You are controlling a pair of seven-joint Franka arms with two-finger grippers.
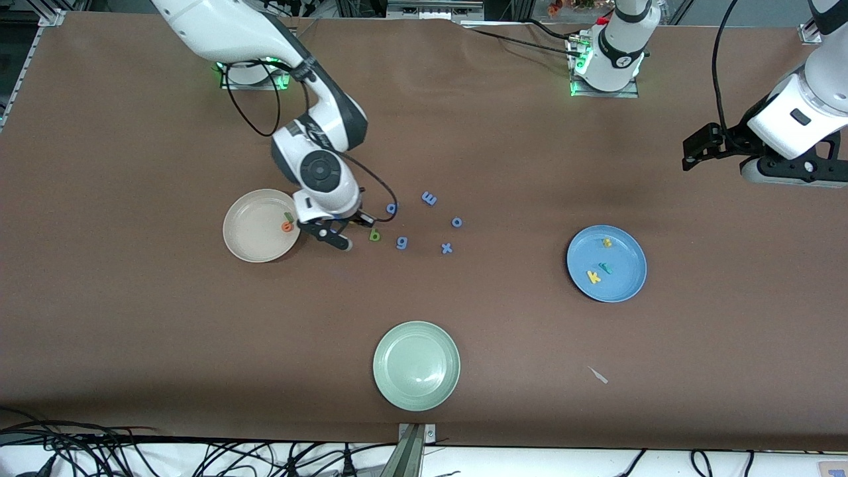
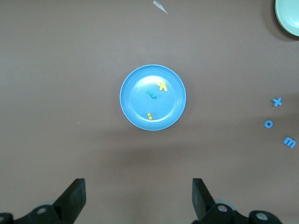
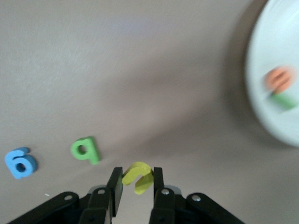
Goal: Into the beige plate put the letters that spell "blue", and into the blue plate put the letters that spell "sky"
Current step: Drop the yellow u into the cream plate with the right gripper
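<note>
Right gripper (image 3: 135, 179), at left centre of the front frame beside the beige plate (image 1: 242, 248), pinches the yellow u (image 3: 138, 176) across its arch; light, squashy foam, likely to twist if squeezed off-centre. Left gripper (image 2: 138, 198) waits open, upper right

I find no printed text, label or brand anywhere. The only readable characters are the loose letters themselves: blue m (image 1: 429, 197), o (image 1: 456, 222), x (image 1: 446, 248), g (image 1: 401, 243) on the table (image 1: 132, 331); yellow k (image 1: 594, 277) in the blue plate (image 1: 629, 288).
</note>
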